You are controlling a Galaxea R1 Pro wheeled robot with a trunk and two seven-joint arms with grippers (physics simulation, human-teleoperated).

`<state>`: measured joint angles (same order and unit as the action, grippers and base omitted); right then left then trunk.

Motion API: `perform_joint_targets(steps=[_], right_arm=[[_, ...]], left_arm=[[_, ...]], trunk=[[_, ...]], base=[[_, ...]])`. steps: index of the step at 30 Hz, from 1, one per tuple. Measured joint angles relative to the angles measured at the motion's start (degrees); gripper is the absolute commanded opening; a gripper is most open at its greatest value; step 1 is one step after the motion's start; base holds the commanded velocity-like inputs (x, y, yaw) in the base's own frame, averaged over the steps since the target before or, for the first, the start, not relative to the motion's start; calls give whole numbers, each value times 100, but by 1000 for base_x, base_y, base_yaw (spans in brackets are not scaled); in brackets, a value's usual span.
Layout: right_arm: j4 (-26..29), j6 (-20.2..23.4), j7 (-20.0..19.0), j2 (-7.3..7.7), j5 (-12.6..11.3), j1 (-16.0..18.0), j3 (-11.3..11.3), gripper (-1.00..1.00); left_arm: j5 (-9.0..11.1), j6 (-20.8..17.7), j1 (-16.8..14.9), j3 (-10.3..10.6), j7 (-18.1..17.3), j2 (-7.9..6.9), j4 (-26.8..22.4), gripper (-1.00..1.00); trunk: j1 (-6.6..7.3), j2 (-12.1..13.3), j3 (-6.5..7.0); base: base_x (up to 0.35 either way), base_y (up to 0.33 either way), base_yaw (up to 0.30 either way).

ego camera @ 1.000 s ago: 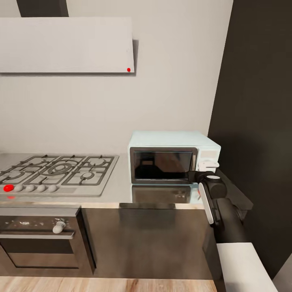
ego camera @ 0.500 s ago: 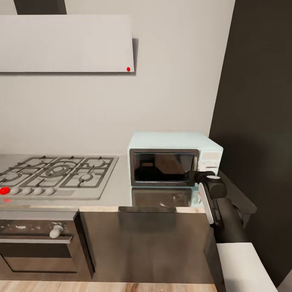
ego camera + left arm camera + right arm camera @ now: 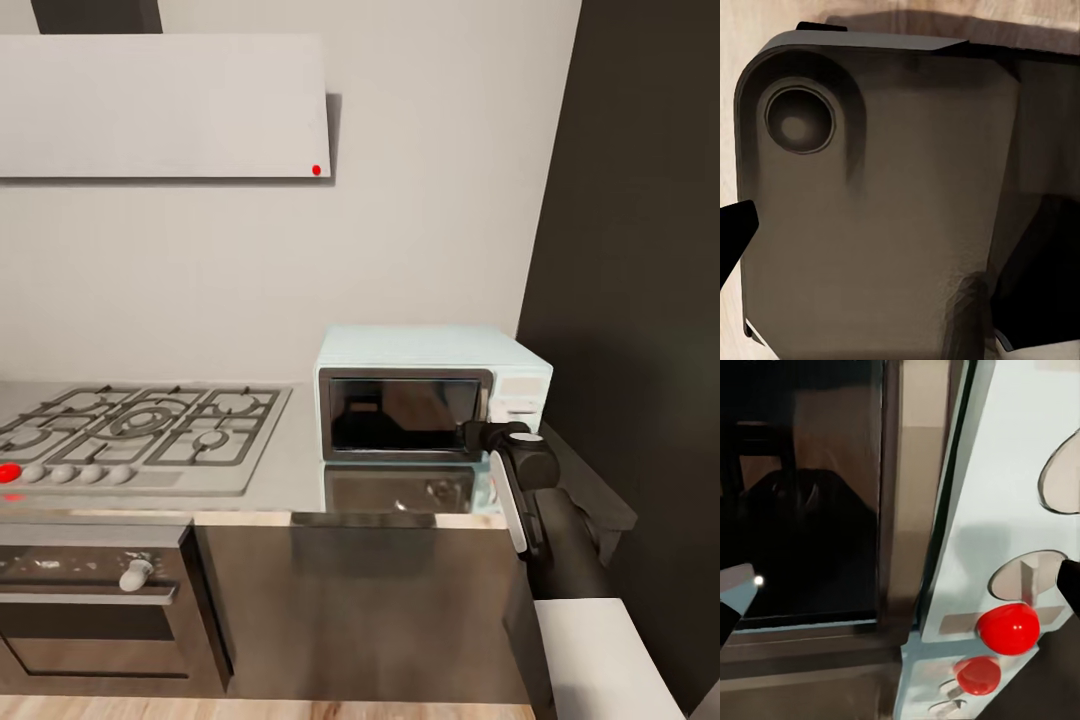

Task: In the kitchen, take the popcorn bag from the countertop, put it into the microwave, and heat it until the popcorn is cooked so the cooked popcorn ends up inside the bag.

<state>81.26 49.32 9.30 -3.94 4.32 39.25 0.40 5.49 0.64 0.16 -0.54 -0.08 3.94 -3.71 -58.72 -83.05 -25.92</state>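
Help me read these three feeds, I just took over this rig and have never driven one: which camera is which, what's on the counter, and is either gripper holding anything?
The large picture is the head camera, looking down over the kitchen. The pale mint-blue microwave stands on the grey countertop, its door shut, with the gas hob to its left and the oven below the hob. The dark arm rising from the lower right is the robot's right arm; its right gripper is up against the microwave's front, by the door's edge.

The right wrist camera sits on that arm: it shows the dark glass door, the pale control panel and a red button, very close. Nothing sits between the fingertips.

The left wrist camera faces a dark brown panel. I cannot tell that gripper's state.
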Motion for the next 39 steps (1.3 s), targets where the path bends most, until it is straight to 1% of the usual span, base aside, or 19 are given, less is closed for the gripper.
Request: perform_joint_targets(steps=[6, 9, 13, 16, 19, 30, 31, 34, 39], right_arm=[[-10, 0, 0, 7, -3, 0, 0, 100], [-17, -41, -11, 27, -9, -99, -5, 100], [-22, -51, -29, 42, -24, -127, -8, 100], [-32, -53, -336, 49, -27, -131, -24, 100], [-28, -56, -469, 102, 32, -132, -31, 100], [-27, -58, -463, 112, 37, -132, -48, 100], [6, 17, -443, 110, -10, -131, -44, 100], [139, 276, -442, 107, -9, -131, -45, 100], [136, 270, -443, 108, -29, -139, -45, 100]], left_arm=[[0, 0, 0, -2, 0, 0, 0, 100], [0, 0, 0, 2, 0, -2, 0, 100], [0, 0, 0, 2, 0, -3, 0, 100], [0, 0, 0, 2, 0, -3, 0, 100], [0, 0, 0, 2, 0, -1, 0, 100], [0, 0, 0, 2, 0, -9, 0, 100], [0, -1, 2, -1, 0, -9, -3, 100], [0, -1, 2, 0, 0, -7, -2, 100], [0, -1, 1, -2, -1, 0, -2, 100]], trunk=[[0, 0, 0], [-1, 0, 0], [-1, 0, 0], [-1, 0, 0], [-1, 0, 0], [0, 0, 0], [1, -3, -1], [1, -3, 0], [0, -2, 0]], base=[[92, 0, 0], [32, 0, 0], [5, 0, 0], [0, 0, 0], [0, 0, 0], [65, 0, 0], [90, 0, 0], [51, 0, 0], [6, 0, 0]])
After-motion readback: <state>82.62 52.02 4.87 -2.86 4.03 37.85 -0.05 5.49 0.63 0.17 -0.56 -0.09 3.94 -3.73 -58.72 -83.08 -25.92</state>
